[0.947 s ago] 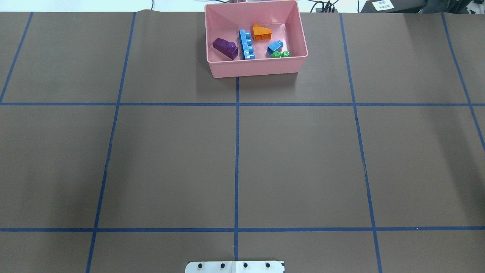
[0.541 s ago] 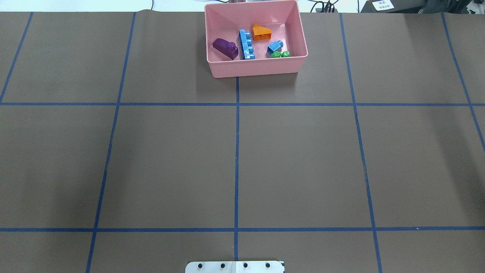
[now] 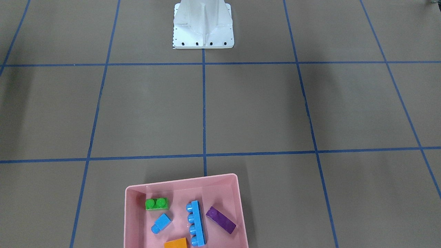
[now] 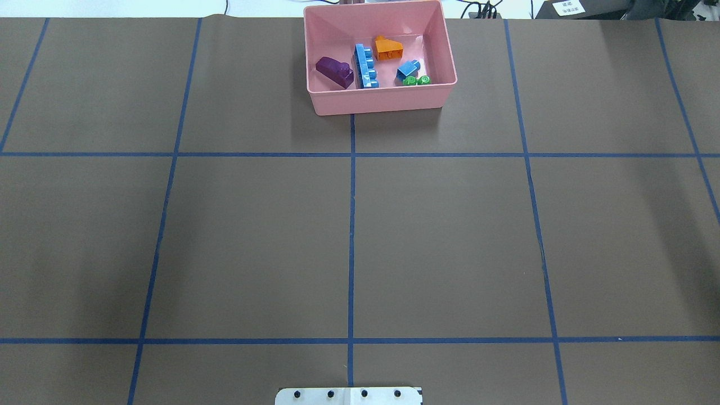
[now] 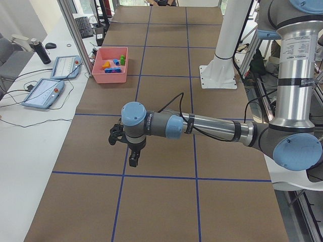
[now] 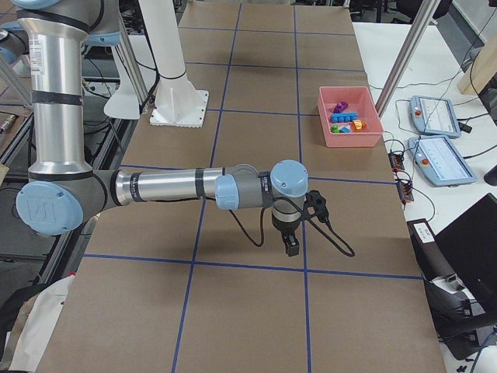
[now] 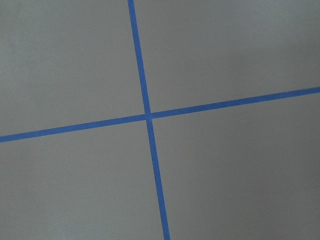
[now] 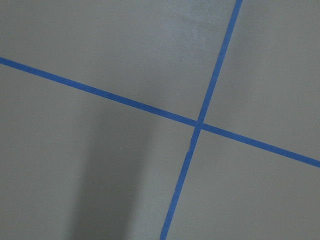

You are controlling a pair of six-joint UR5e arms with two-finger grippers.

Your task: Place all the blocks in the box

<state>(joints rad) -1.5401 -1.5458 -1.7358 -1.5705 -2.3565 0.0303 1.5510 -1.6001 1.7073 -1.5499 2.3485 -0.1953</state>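
The pink box (image 4: 382,102) stands at the table's far edge, near the middle; it also shows in the front-facing view (image 3: 182,182). In it lie the purple sloped brick (image 4: 334,71), the long blue brick (image 4: 365,67), the orange sloped brick (image 4: 388,49), the small blue brick (image 4: 407,70) and the green brick (image 4: 417,80). My left gripper (image 5: 132,161) shows only in the left side view, pointing down over bare table far from the box. My right gripper (image 6: 291,249) shows only in the right side view, likewise. I cannot tell whether either is open or shut.
The white robot base (image 3: 203,27) stands at the table's near edge. Blue tape lines (image 4: 351,225) divide the brown table into squares. Two teach pendants (image 5: 43,93) with cables lie on the white bench beyond the box. Both wrist views show only tape crossings.
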